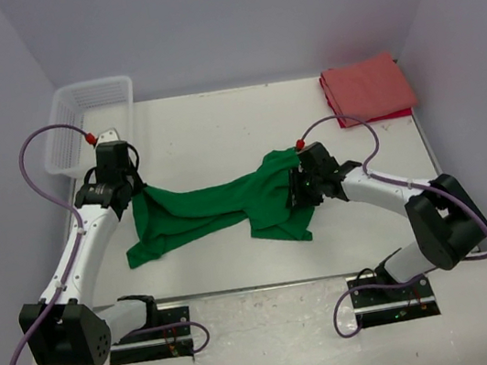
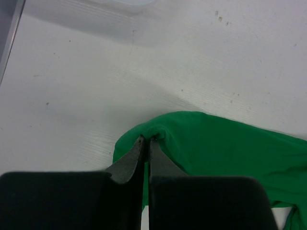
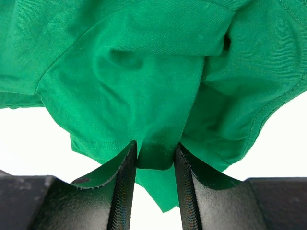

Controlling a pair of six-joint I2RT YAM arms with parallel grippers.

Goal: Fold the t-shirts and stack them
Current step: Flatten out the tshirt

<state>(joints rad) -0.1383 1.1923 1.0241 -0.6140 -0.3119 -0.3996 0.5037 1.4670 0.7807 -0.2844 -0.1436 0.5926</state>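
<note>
The green t-shirt (image 1: 211,208) is stretched and crumpled between my two grippers over the middle of the table. My left gripper (image 1: 135,197) is shut on its left end; in the left wrist view the fingertips (image 2: 147,139) pinch a small fold of green cloth (image 2: 216,143). My right gripper (image 1: 295,188) is still part open around the bunched right end, and in the right wrist view a fold of the green t-shirt (image 3: 144,72) fills the gap between its fingers (image 3: 156,148). The salmon-red t-shirt (image 1: 366,89) lies folded at the far right corner.
A white mesh basket (image 1: 89,114) stands at the far left corner, just behind my left arm. Walls close in the table on the left, back and right. Purple cables loop off both arms.
</note>
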